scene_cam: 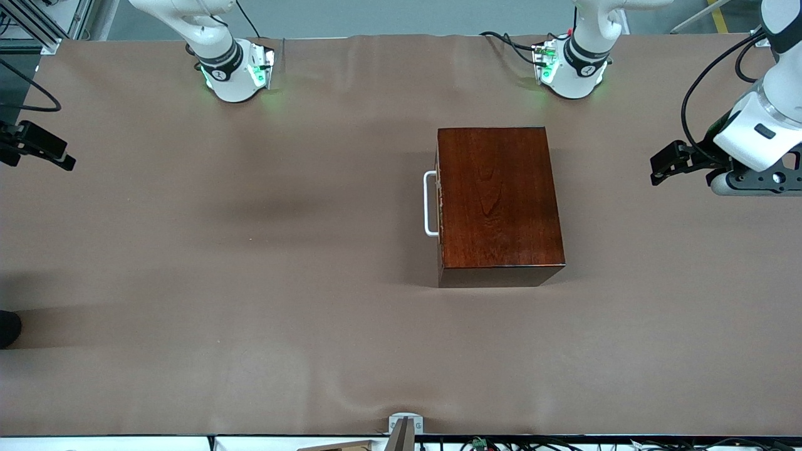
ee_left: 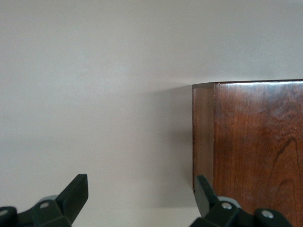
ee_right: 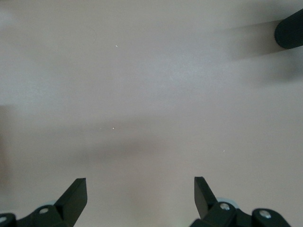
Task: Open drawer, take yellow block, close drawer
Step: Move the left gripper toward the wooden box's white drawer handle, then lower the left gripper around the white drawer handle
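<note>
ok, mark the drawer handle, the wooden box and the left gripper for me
drawer handle [scene_cam: 430, 203], front view, middle of the white bar.
wooden box [scene_cam: 498, 197], front view, centre of its top face.
left gripper [ee_left: 139, 196], left wrist view, midway between its open fingertips.

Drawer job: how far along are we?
Nothing is done yet: the drawer is shut flush in the wooden box, its white handle untouched, and no yellow block shows. Both grippers hang with open jaws, left and right at their own table ends. Opening, taking and closing all remain.
</note>
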Tool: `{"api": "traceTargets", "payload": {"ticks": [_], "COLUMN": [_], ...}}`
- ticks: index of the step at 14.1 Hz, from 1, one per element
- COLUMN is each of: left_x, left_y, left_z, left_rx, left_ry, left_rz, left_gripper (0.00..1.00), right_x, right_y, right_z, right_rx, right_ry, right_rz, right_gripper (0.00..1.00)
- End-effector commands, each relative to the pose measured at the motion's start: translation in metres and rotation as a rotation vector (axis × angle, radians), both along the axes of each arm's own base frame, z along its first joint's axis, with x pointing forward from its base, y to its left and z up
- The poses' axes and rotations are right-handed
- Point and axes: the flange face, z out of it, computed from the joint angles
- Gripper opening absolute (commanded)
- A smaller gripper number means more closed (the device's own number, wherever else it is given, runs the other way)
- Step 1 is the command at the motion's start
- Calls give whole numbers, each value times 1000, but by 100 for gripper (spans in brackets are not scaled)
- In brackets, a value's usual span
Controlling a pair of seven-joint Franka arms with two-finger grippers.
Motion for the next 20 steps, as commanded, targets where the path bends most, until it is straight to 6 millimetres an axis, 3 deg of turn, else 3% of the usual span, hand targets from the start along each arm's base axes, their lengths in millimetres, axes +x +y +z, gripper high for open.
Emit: {"api": "traceTargets", "payload": {"ticks": [1,3,11,12,14,16,18,20], "left_x": [4,6,10,9,0,-10,-24,-40], "left_y": [-3,-8,-21,-34,-77,-140,-195,-271], "left_z": [5,10,-3,-5,0,12,9,-4], "left_rx": [-21,-19,-19,-19,-26,-42,-52,-68], "left_ry": [-13,-27,-3,4,-5,-24,-5,22], "left_rz": [-1,-8,-50,-68,-122,-112,-91,-108], "left_gripper": [100,100,100,100,100,100,100,100], "right_x": [0,0,0,0,0,0,0,0], "right_y": [0,0,2,2,3,3,3,4], "right_z": [4,4,4,4,4,4,4,4], "right_rx": [4,4,5,5,5,5,5,4], "right_ry": [-3,-3,0,0,1,0,1,-2], "right_rz": [-3,-2,1,1,3,3,3,4], "right_gripper": [100,100,100,100,100,100,100,100]}}
